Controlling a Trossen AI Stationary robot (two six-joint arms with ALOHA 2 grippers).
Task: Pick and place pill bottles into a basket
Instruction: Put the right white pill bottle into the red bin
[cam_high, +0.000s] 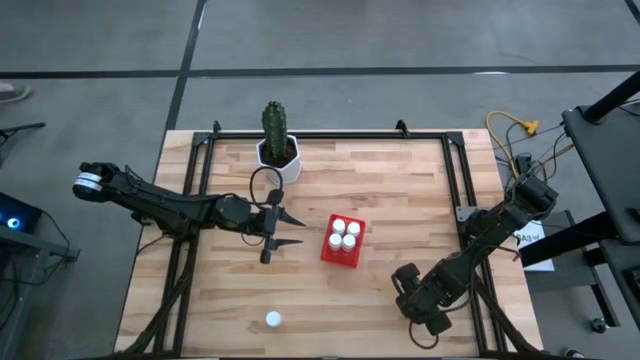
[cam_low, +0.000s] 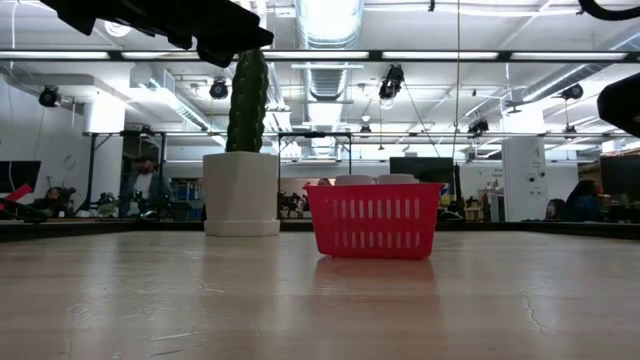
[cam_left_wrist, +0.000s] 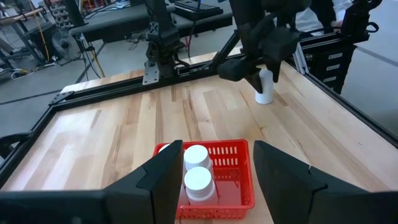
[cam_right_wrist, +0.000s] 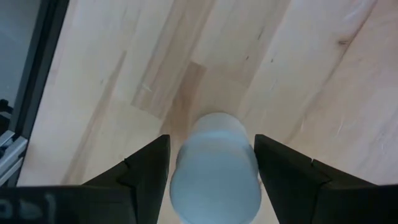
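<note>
Red basket (cam_high: 342, 243) sits near the middle of the wooden bench (cam_high: 400, 190), slightly toward the right arm's side. Four white pill bottles (cam_high: 344, 234) stand inside it, caps up; from bench height the caps (cam_low: 375, 180) just clear the rim.

Left gripper (cam_high: 290, 229) hangs above the bench just beside the basket, on its left, jaws part open and empty. Its wrist camera looks past both fingers (cam_left_wrist: 163, 180) down onto the basket (cam_left_wrist: 239, 186) and the bottles (cam_left_wrist: 199, 180) in it.

Right gripper (cam_high: 425, 305) is low at the near right part of the bench, well apart from the basket. Its jaws are open, straddling a white bottle (cam_right_wrist: 214, 168) that stands on the bench between the fingers (cam_right_wrist: 149, 168); cannot tell whether the pads touch it. The left wrist view shows that same bottle (cam_left_wrist: 265, 87) upright under the right gripper.

One more bottle (cam_high: 273, 320) stands alone near the front edge, left of centre.

Cactus in a white hexagonal pot (cam_high: 279, 152) at the far edge.
</note>
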